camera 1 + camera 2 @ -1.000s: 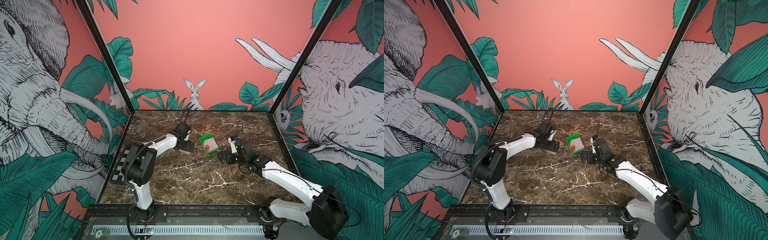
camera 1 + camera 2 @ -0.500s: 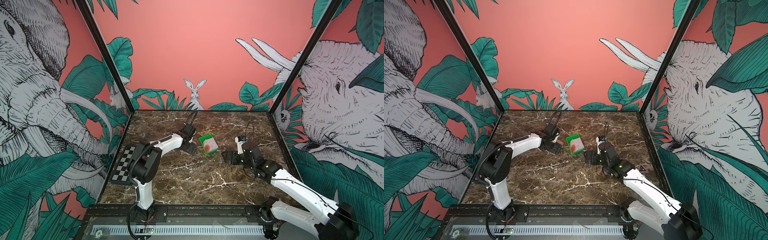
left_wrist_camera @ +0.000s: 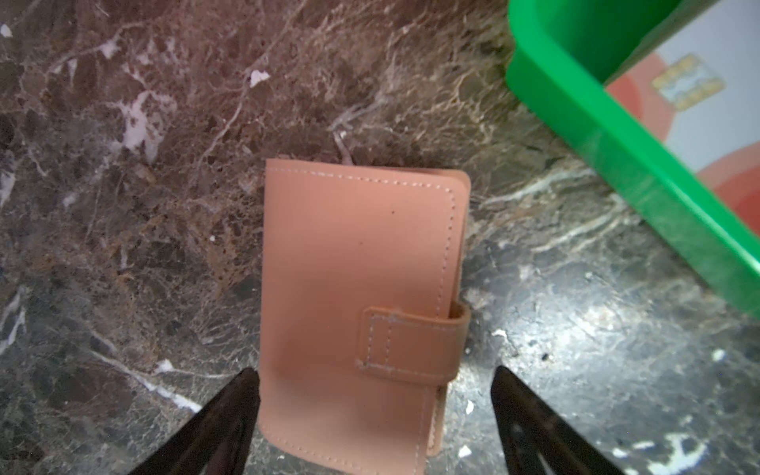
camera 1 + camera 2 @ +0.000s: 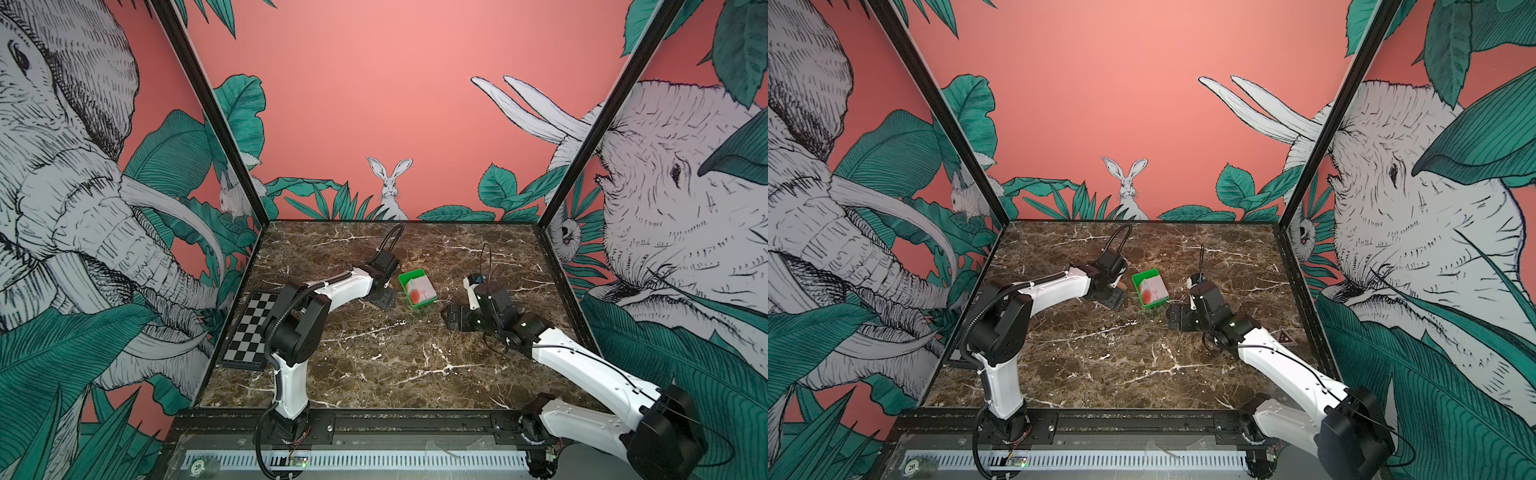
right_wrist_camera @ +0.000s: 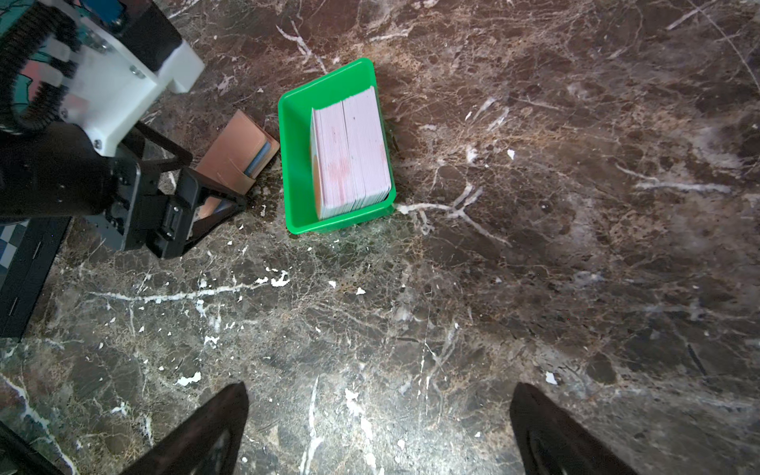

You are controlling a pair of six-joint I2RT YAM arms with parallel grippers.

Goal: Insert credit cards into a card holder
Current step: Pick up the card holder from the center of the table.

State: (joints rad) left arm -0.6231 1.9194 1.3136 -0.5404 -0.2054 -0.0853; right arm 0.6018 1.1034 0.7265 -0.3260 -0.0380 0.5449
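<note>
Credit cards (image 5: 353, 152) in green tray (image 5: 296, 164)

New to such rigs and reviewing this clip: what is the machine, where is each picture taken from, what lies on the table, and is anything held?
A left arm and a right arm stand at a marble table. The two wide pictures come from one camera head above, the two close ones from a camera on each wrist. A folded card holder lies flat, straddled by the open left end effector, not gripped. Beside it a green tray holds a stack of cards. The right end effector, open, holds nothing.
</note>
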